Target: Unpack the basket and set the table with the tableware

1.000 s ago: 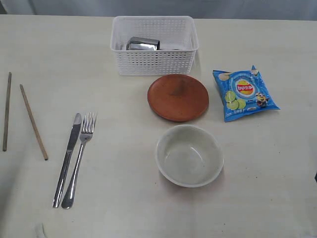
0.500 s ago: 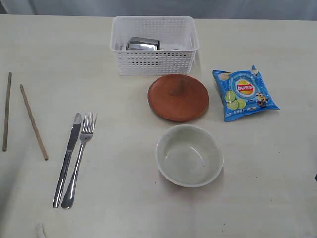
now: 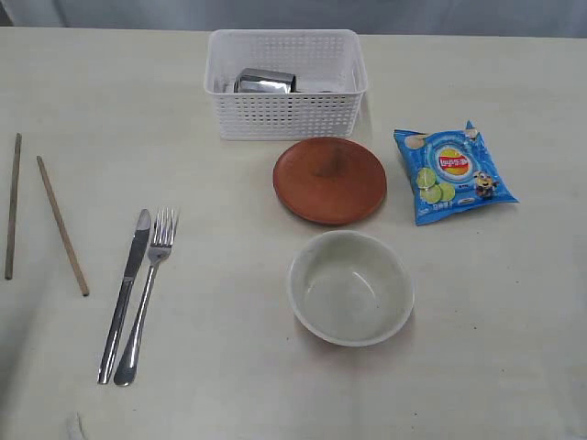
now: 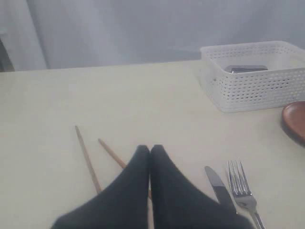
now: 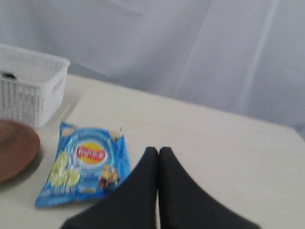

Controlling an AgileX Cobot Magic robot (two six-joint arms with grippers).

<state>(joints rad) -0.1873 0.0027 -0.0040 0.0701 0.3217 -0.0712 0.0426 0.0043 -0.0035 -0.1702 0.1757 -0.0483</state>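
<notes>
Steel cup [image 3: 266, 81] is seen lying in the basket [image 3: 286, 117], far middle of the bench [image 3: 220, 385], not yet unpacked; plate [image 3: 329, 180] and bowl [image 3: 350, 287] are set nearer, knife [image 3: 125, 291] and fork [image 3: 140, 312] paired left as a setting. Left hand [image 4: 150, 151] and right hand [image 5: 158, 152] are pressed together, empty.

We log: basket [image 3: 286, 115] perforated matt plastic | cup [image 3: 266, 81] inside the basket shiny steel | plate [image 3: 329, 180] beside the basket matt, smooth | knife [image 3: 124, 291], fork [image 3: 143, 301] polished metal | chopsticks [image 3: 62, 225] plain wood | chip bag [image 3: 454, 172] glossy
</notes>
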